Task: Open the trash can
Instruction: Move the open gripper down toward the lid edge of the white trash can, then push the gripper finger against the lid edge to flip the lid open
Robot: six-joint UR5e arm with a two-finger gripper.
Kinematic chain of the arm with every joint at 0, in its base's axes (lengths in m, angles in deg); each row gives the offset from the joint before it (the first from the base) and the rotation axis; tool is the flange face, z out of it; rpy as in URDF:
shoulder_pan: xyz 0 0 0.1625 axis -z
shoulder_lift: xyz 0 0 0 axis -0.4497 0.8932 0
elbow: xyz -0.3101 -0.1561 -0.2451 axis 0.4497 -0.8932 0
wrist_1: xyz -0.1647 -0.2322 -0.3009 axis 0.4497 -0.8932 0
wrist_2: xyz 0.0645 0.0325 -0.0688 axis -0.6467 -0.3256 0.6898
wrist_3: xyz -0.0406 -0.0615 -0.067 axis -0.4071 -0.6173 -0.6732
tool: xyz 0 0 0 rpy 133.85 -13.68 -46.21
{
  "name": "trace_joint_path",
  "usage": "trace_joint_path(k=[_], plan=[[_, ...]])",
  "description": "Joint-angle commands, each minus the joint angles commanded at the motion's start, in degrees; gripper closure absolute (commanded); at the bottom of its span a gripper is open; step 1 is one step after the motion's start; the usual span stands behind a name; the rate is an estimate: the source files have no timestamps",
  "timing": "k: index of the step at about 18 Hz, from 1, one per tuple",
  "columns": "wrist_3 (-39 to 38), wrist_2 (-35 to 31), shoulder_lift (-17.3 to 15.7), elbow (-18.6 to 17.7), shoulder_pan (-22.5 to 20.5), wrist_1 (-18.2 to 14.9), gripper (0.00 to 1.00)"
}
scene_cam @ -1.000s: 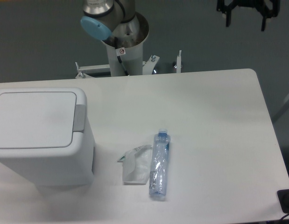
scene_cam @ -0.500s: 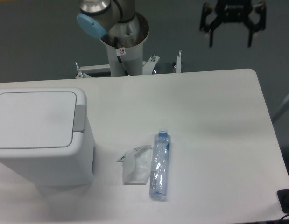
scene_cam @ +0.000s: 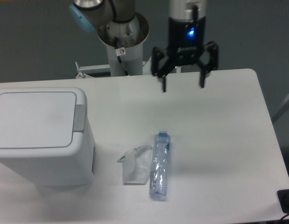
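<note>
Above table's far edge, pincer (scene_cam: 182, 87) spread, trash can (scene_cam: 39, 135) lid shut

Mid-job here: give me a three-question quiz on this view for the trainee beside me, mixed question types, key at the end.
1. True or false: the lid of the trash can is up.
2. Multiple choice: the gripper hangs
A. over the grey push tab
B. open above the far part of the table, right of the trash can
C. shut on the clear bottle
3. Fill in: the small white bag lies between the trash can and the ____.

Key:
1. False; it lies flat and shut.
2. B
3. clear bottle
</note>
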Motion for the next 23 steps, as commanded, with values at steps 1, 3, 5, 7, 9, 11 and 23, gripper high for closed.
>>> trace_joint_path(k=[1,3,5,7,9,11,23], plan=[[-2.41,3.10,0.09,-0.25,0.27,0.00,0.00],[-3.93,5.32,0.09,-2.36,1.40,-0.44,0.00],[-3.84,4.97,0.09,-4.47,3.51,0.00,0.00],[-3.67,4.80,0.62,-5.44,4.57,0.17,0.00],[-3.67,4.71,0.88,-5.79,6.59,0.26,0.00],[-3.75,4.80,1.06,-5.88,7.65,0.26,0.00],[-3.31,4.71,2.90,-6.15,8.71,0.70,0.00]])
